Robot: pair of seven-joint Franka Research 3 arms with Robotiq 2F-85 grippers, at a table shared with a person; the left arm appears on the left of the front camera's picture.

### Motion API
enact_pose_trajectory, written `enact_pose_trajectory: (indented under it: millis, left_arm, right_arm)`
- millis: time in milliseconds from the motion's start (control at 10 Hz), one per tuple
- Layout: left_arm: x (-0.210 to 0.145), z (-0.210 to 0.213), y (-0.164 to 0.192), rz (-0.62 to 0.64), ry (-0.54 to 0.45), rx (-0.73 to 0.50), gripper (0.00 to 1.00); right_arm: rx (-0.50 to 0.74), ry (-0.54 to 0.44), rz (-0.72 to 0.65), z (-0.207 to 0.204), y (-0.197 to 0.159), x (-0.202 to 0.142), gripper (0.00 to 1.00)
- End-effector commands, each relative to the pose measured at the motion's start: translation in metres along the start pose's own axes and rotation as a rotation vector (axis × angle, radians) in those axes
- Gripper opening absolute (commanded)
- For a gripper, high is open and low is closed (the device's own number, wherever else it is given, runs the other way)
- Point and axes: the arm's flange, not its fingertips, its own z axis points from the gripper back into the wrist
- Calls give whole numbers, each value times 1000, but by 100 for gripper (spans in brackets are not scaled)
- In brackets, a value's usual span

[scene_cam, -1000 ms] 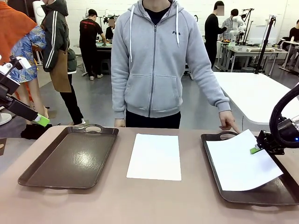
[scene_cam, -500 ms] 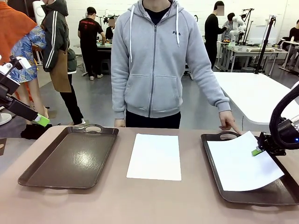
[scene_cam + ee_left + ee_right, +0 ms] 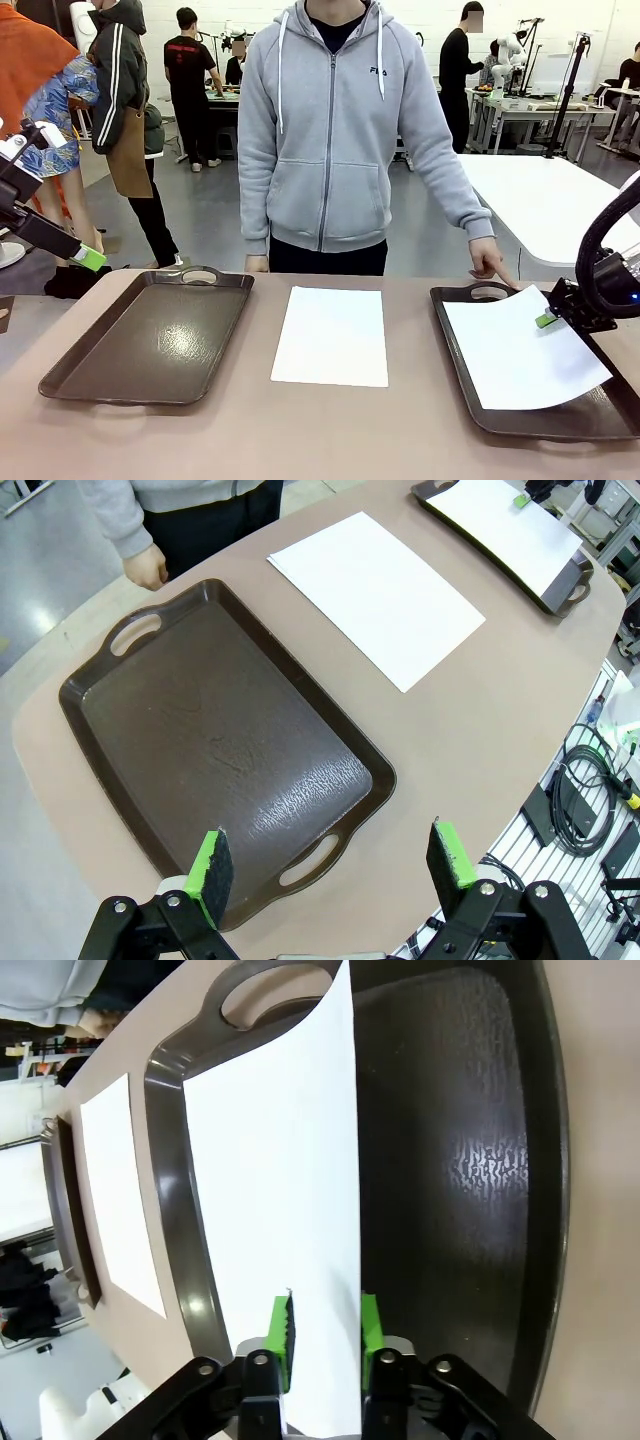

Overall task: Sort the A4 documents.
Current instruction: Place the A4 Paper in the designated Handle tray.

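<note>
R jaws parting since a sec ago; sheet (image 3: 520,350) sags flatter in R tray (image 3: 530,424).
My right gripper (image 3: 325,1325) has its pads apart astride the sheet edge; left gripper (image 3: 332,858) is spread wide. Step: release. Next, I reckon: back out clear, fetch mid sheet (image 3: 332,335).

"FILA" logo (image 3: 376,71) on grey hoodie (image 3: 330,160)

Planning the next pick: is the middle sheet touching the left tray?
Apart. Front view shows bare table between the middle sheet and the left tray.
</note>
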Motion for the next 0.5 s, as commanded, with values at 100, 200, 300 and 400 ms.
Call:
enact_pose_trajectory:
  millis: [100, 200, 300, 400]
  left_arm:
    - [-1, -1, 1, 0, -6, -14, 100]
    - [-1, -1, 1, 0, -6, -14, 100]
    - [-1, -1, 1, 0, -6, -14, 100]
    - [-1, -1, 1, 0, -6, -14, 100]
  right_arm:
    - [-97, -19, -25, 10, 4, -2, 65]
    - [-114, -33, -24, 14, 6, -3, 76]
    - [-124, -40, -25, 17, 7, -3, 84]
    - [-125, -45, -26, 19, 8, -4, 95]
